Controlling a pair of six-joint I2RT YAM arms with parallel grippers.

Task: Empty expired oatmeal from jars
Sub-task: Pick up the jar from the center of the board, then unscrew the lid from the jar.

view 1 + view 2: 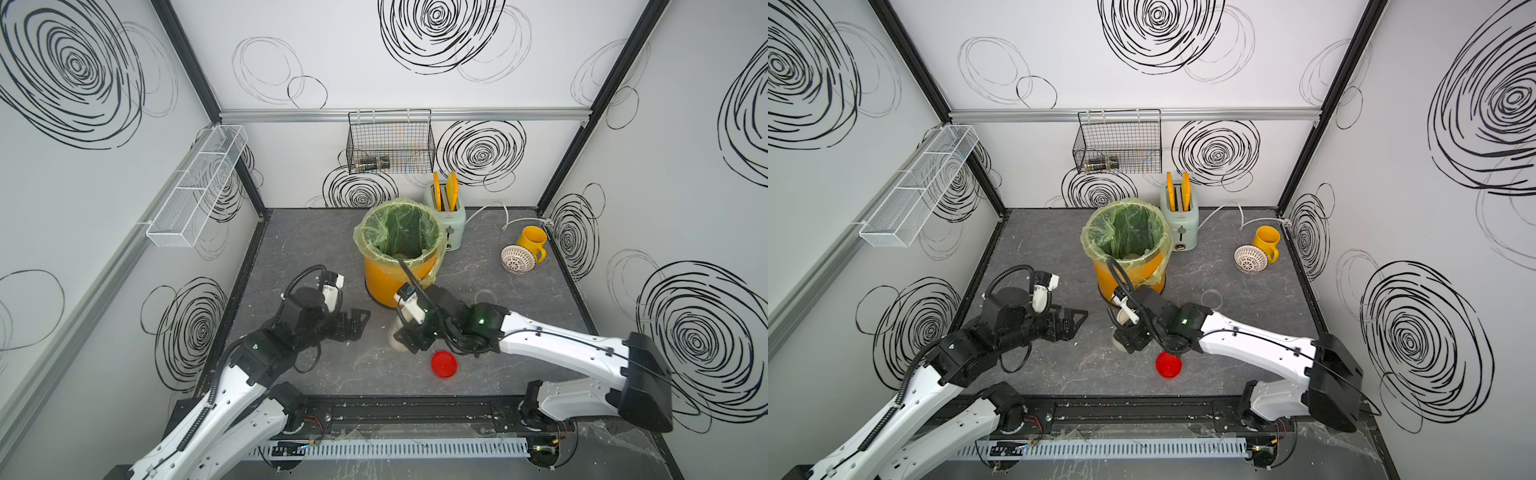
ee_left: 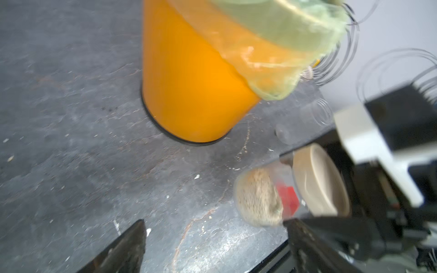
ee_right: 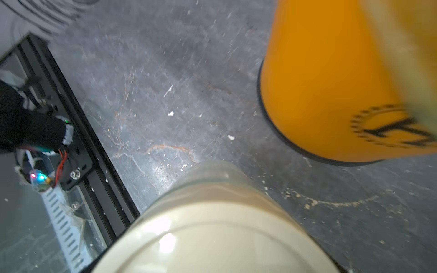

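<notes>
While the left hand [image 1: 355,324] gapes, the right hand [image 1: 409,338] grips the tilted jar [image 2: 260,201], lid [image 2: 319,182] wristward.

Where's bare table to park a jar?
Bare: back-left corner between orange bucket and left wall; patch between clear jar and white strainer. Crowded: in front of the bucket, around left gripper, right gripper, cream-lidded jar and red lid.

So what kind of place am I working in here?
Most likely a mock kitchen counter built inside a test booth: a toaster, a yellow mug and a lined orange bin stand on a grey worktop, boxed in by swirl-printed walls.
</notes>
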